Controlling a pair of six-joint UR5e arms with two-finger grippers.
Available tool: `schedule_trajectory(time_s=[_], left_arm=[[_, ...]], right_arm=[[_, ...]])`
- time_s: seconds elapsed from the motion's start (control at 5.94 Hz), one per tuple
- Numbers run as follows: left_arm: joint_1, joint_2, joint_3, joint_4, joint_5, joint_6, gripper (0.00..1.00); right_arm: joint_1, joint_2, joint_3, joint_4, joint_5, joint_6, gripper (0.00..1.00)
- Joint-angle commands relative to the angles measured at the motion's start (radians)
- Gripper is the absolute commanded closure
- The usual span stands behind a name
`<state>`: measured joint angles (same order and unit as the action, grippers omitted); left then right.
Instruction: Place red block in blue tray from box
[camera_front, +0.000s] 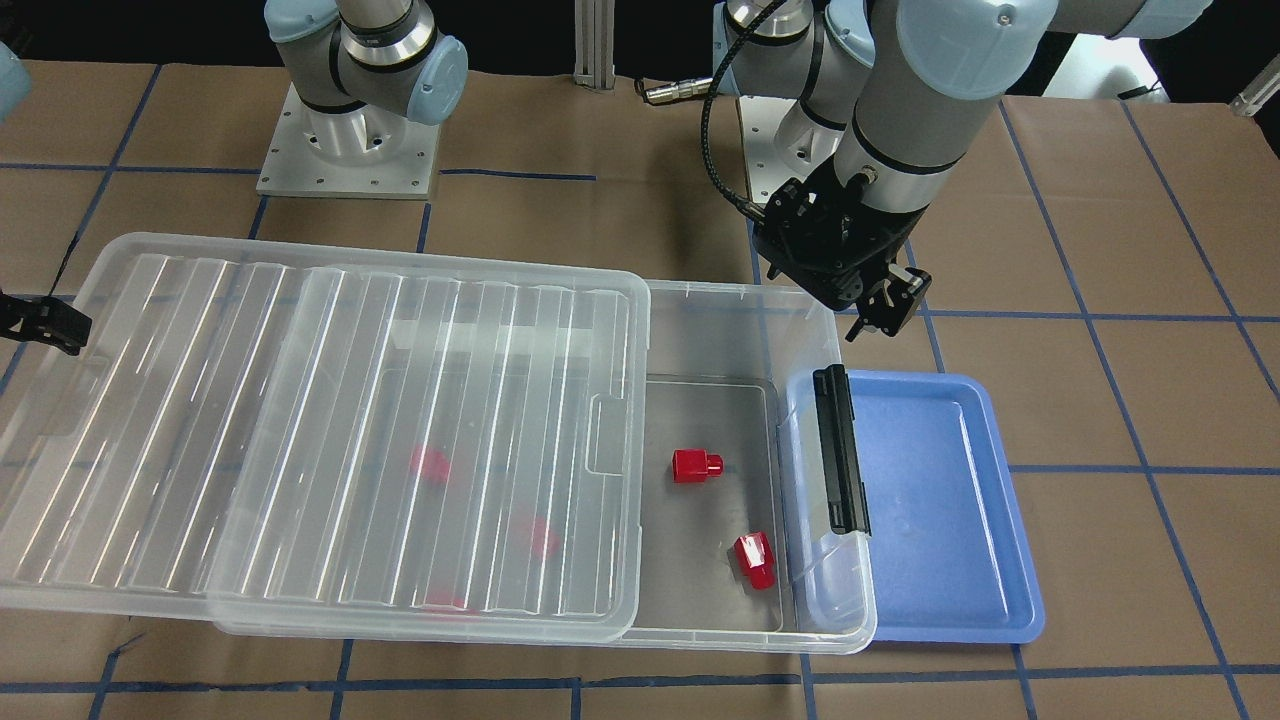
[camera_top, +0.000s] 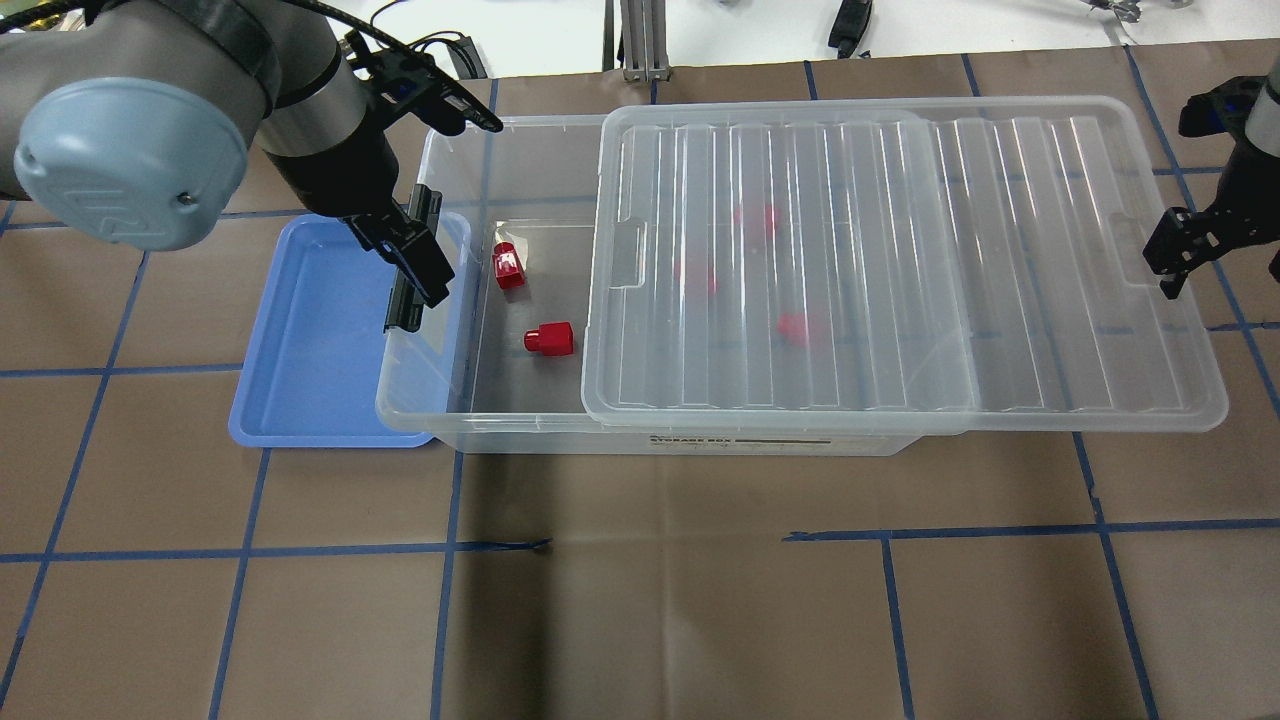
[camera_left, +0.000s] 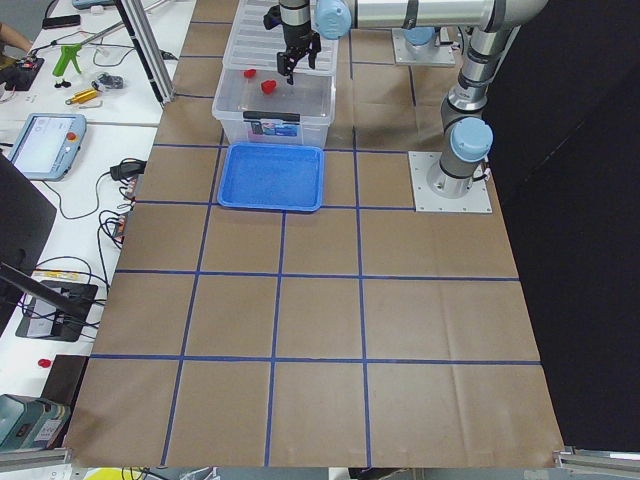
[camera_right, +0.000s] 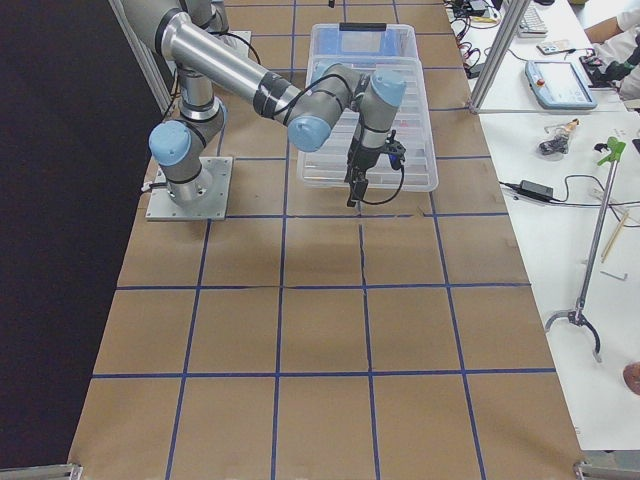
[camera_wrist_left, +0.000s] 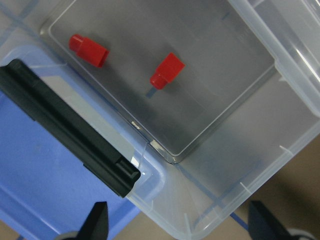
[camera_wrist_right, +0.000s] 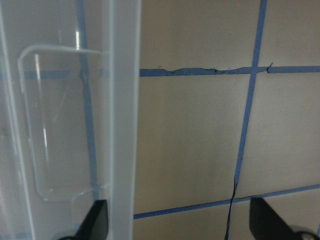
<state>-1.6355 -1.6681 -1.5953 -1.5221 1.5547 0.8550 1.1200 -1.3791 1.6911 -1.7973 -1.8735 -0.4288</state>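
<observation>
Two red blocks (camera_front: 697, 465) (camera_front: 755, 560) lie in the uncovered end of the clear box (camera_front: 740, 300); they also show in the left wrist view (camera_wrist_left: 166, 70) (camera_wrist_left: 89, 50). More red blocks (camera_front: 430, 462) show blurred under the ribbed lid (camera_front: 320, 430), which is slid partway off. The blue tray (camera_front: 940, 500) lies against the box's end by the black latch handle (camera_front: 840, 450), and nothing lies in it. My left gripper (camera_front: 886, 305) hangs open and empty above the box's corner near the tray. My right gripper (camera_top: 1175, 260) is open at the lid's far edge (camera_wrist_right: 122, 125).
The table is covered in brown paper with a blue tape grid (camera_top: 640, 540). The two arm bases (camera_front: 350, 150) stand behind the box. Benches with tools and cables (camera_left: 60, 90) line the table's side.
</observation>
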Motion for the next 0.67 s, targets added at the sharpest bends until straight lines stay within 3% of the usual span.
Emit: schedule_trajectory(time_s=[0.0, 0.17, 0.51], left_arm=[[-0.012, -0.036, -0.024, 0.063, -0.007, 0.430, 0.02], [-0.033, -0.057, -0.034, 0.103, -0.005, 0.520, 0.02], [-0.081, -0.151, -0.057, 0.291, -0.013, 0.527, 0.03]], right_arm=[[-0.052, 0.002, -0.004, -0.049, -0.032, -0.083, 0.00], [-0.052, -0.001, -0.007, -0.056, -0.053, -0.085, 0.00], [-0.052, -0.003, -0.008, -0.053, -0.056, -0.084, 0.00]])
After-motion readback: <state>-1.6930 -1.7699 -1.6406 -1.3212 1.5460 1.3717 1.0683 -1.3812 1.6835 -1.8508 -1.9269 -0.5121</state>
